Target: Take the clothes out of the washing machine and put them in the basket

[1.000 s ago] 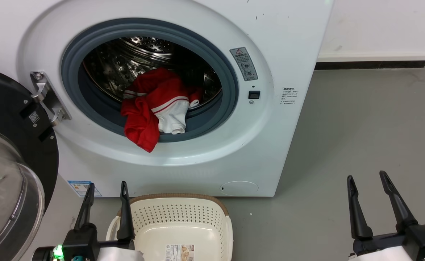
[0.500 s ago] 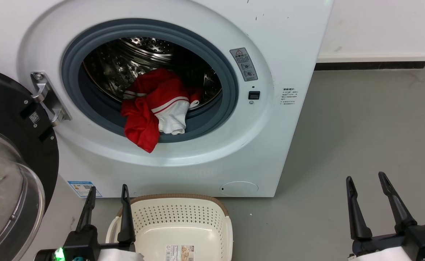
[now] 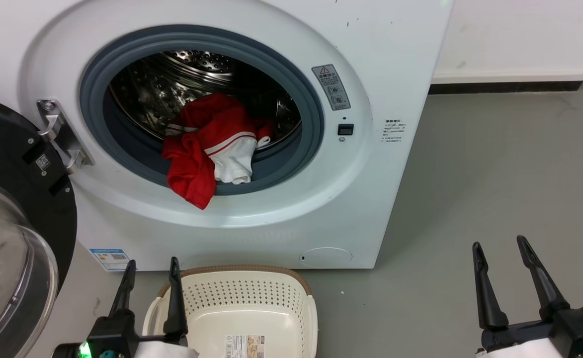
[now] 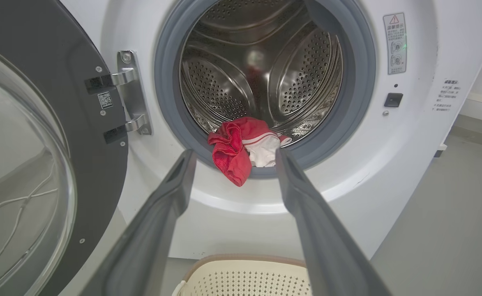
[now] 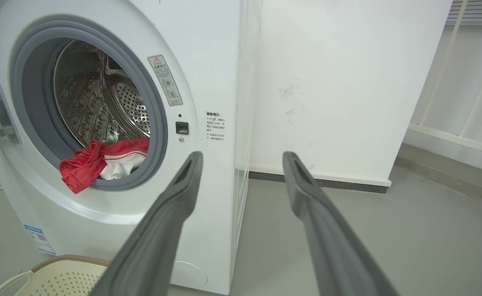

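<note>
Clothes (image 3: 199, 149) — maybe 2 pcs — drape washing machine's (image 3: 380, 74) seal, basket (image 3: 244, 294) in front.

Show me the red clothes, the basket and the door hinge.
clothes (image 3: 190, 171), head view, on the hanging red fold.
basket (image 3: 244, 293), head view, on its perforated back wall.
door hinge (image 3: 65, 136), head view, on its metal bracket.

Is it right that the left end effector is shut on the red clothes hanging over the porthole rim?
Not quite: the left end effector is open, short of the red clothes hanging over the porthole rim, as the head view shows.
</note>
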`<state>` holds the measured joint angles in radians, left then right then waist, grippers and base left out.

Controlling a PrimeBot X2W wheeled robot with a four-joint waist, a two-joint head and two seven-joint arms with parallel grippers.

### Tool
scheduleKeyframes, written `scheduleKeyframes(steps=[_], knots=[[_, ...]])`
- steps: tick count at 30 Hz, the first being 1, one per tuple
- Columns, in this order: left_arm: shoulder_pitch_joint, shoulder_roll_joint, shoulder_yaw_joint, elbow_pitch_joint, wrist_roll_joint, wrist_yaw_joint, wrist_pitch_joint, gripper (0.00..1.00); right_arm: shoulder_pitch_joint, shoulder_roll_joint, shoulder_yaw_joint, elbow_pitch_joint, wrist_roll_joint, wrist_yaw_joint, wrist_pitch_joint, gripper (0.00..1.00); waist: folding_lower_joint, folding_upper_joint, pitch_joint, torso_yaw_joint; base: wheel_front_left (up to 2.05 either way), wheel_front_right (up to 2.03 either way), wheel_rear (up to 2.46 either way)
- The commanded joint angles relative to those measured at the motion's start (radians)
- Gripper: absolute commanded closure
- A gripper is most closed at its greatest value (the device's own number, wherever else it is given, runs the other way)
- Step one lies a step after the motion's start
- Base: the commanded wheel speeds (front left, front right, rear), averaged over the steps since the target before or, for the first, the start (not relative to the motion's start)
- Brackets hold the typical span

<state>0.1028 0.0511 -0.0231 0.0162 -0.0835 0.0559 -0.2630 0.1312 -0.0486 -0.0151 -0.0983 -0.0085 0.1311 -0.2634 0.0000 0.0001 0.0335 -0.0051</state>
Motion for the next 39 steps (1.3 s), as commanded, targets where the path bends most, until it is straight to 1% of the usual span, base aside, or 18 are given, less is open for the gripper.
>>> scheduleKeyframes(steps=[1, 7, 10, 14, 16, 22, 25, 30, 31, 36, 39], knots=[[-0.027, -0.001, 0.002, 0.016, 0.0, -0.016, -0.003, 0.0, -0.01, -0.003, 0.004, -0.005, -0.003, -0.001, -0.002, 0.0, 0.0, -0.0001, 0.008, -0.004, 0.0, 0.0, 0.0], [-0.166, 0.0, 0.047, 0.113, -0.012, -0.087, -0.003, 0.0, -0.042, -0.003, 0.015, -0.015, -0.008, -0.001, -0.002, 0.0, 0.0, -0.0001, 0.051, -0.029, 0.0, 0.0, 0.0], [-0.262, 0.018, 0.076, 0.171, -0.004, -0.117, -0.003, 0.0, -0.066, -0.003, 0.02, -0.021, -0.004, -0.001, -0.002, 0.0, 0.0, -0.0001, 0.086, -0.05, 0.0, 0.0, 0.0], [-0.393, 0.048, 0.111, 0.25, 0.001, -0.141, -0.003, 0.0, -0.103, -0.002, 0.027, -0.032, 0.006, -0.001, -0.002, 0.0, 0.0, -0.0001, 0.145, -0.082, 0.0, 0.0, 0.0], [-0.465, 0.066, 0.133, 0.283, -0.004, -0.146, -0.003, 0.0, -0.122, -0.002, 0.031, -0.04, 0.011, -0.001, -0.002, 0.0, 0.0, -0.0001, 0.176, -0.101, 0.0, 0.0, 0.0], [-0.652, 0.134, 0.144, 0.397, 0.018, -0.162, -0.003, 0.0, -0.182, -0.002, 0.037, -0.059, 0.029, -0.001, -0.002, 0.0, 0.0, -0.0001, 0.275, -0.154, 0.0, 0.0, 0.0], [-0.74, 0.163, 0.136, 0.458, 0.017, -0.169, -0.003, 0.0, -0.208, -0.002, 0.039, -0.068, 0.041, -0.001, -0.002, 0.0, 0.0, -0.0001, 0.326, -0.177, 0.0, 0.0, 0.0], [-0.913, 0.232, 0.103, 0.6, 0.013, -0.179, 0.0, 0.0, -0.257, -0.002, 0.037, -0.089, 0.062, -0.001, -0.002, 0.0, 0.0, -0.0001, 0.419, -0.212, 0.0, 0.0, 0.0], [-0.913, 0.232, 0.103, 0.6, 0.013, -0.179, 0.0, 0.0, -0.257, -0.002, 0.037, -0.089, 0.062, -0.001, -0.002, 0.0, 0.0, -0.0001, 0.419, -0.212, 0.0, 0.0, 0.0], [-1.082, 0.298, 0.051, 0.727, 0.014, -0.184, 0.061, 0.0, -0.297, -0.002, 0.035, -0.109, 0.081, -0.001, -0.002, 0.0, 0.0, -0.0001, 0.502, -0.235, 0.0, 0.0, 0.0], [-1.175, 0.322, 0.016, 0.783, 0.005, -0.185, 0.127, 0.0, -0.314, -0.001, 0.032, -0.118, 0.092, -0.001, -0.002, 0.0, 0.0, -0.0001, 0.541, -0.242, 0.0, 0.0, 0.0]])
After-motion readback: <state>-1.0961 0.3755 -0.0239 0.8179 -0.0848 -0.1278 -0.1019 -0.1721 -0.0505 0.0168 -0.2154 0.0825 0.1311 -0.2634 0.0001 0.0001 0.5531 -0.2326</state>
